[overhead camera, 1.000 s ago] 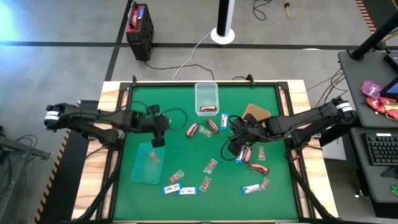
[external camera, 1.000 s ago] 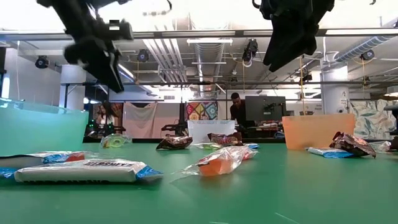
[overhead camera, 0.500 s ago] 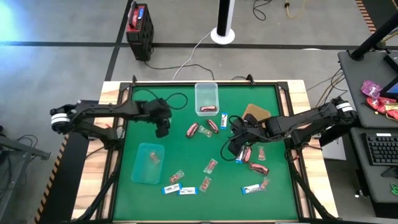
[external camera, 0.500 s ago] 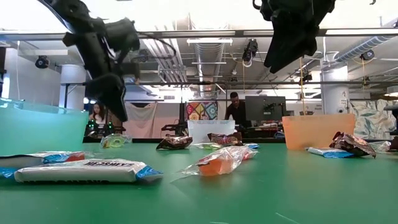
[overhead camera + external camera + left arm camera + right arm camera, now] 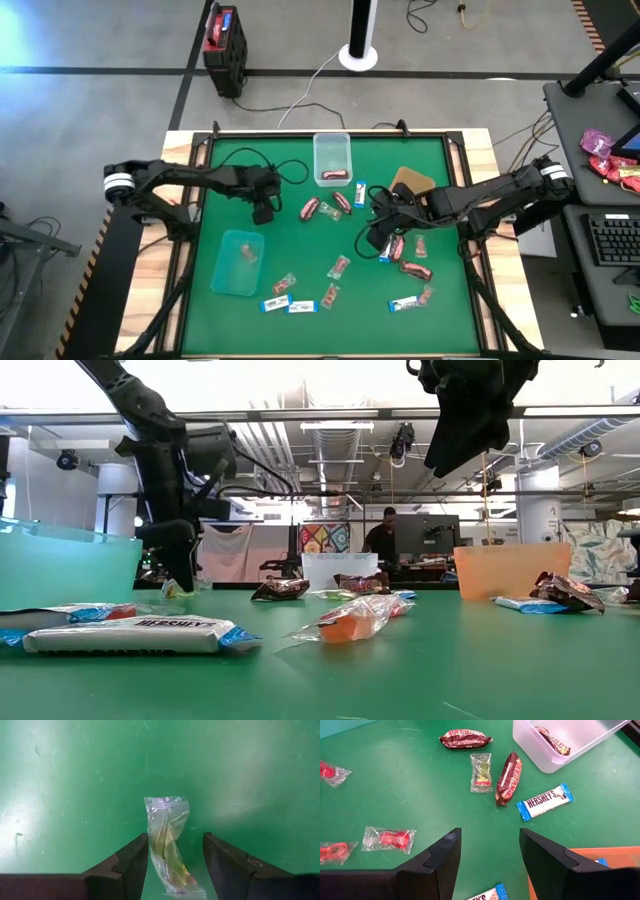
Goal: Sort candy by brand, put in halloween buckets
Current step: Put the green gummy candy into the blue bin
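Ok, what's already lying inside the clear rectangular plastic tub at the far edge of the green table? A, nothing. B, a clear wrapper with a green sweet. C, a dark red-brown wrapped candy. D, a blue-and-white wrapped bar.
C: one dark red-brown wrapped candy lies inside the clear rectangular plastic tub, and the right wrist view shows it too.

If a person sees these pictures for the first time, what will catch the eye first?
Probably the wrapped candy scattered over the middle and right of the green table. Next, the left gripper, low over the table's left half, its open fingers on either side of a clear-wrapped piece. The right gripper hangs open above the candy on the right.
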